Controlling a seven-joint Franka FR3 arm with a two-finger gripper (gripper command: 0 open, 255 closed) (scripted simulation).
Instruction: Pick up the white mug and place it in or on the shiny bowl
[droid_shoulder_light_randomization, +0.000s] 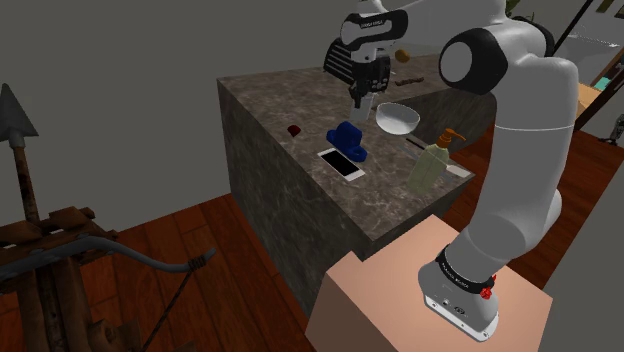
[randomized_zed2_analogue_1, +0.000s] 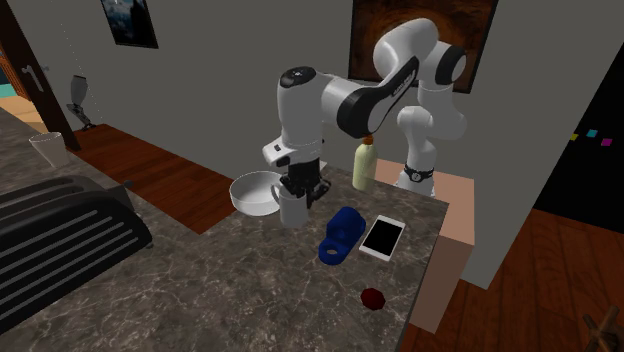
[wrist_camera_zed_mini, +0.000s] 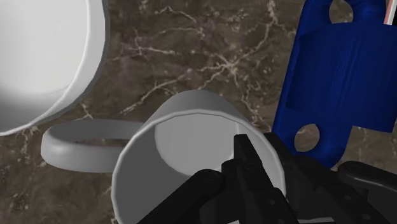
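Starting from the second exterior view's left: the bowl (randomized_zed2_analogue_1: 255, 193) sits just beside the hand (randomized_zed2_analogue_1: 299, 194), open side up, pale and kinda glossy. The mug (randomized_zed2_analogue_1: 291, 209) is right under the hand and upright. It looks like it's standing on the surface (randomized_zed2_analogue_1: 250, 290), but honestly I can't tell from these angles whether its base is touching or lifted.

In the wrist view the mug's handle (wrist_camera_zed_mini: 83, 147) sticks out toward the bowl, close to its rim but not touching it. The hand is nearly closed and has the mug by its wall: one finger (wrist_camera_zed_mini: 245, 159) is down inside the rim, and the other is outside, on the side away from the handle.

Past the hand, on the side away from the bowl, there's a blue thing (randomized_zed2_analogue_1: 340, 236) with round holes in it, near the mug but apart from it. A phone (randomized_zed2_analogue_1: 381, 238) lies flat just beside that. A soap bottle (randomized_zed2_analogue_1: 366, 165) stands behind the hand, toward the arm's base. A small dark red thing (randomized_zed2_analogue_1: 373, 298) sits well apart from the hand, near the surface's edge.
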